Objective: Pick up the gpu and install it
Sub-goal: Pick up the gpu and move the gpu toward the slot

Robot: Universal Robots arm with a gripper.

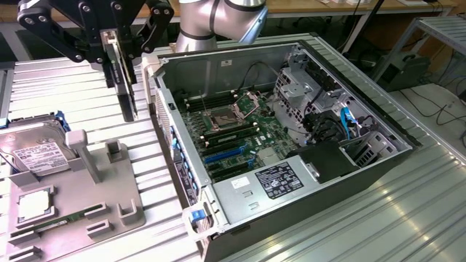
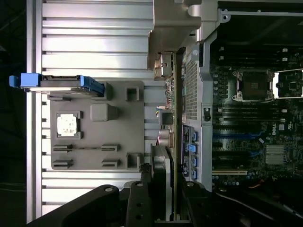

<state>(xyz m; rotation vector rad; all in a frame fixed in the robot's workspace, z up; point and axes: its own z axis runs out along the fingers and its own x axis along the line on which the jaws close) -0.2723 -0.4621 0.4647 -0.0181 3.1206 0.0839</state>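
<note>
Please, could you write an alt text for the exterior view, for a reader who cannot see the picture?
The tool holds the gpu edge-on in the air, over the slatted table, beside an open computer case with its motherboard exposed. On the exterior view's left, a grey holder carries a hard drive.

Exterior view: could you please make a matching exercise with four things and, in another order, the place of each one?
1 thin black gpu card
2 silver hard drive with white label
3 slim green memory stick
4 green motherboard

A inside the open black computer case
B clamped in the black hand
C standing on edge in the grey plastic holder
D in a blue frame

Pairs: 1-B, 2-D, 3-C, 4-A.
</note>
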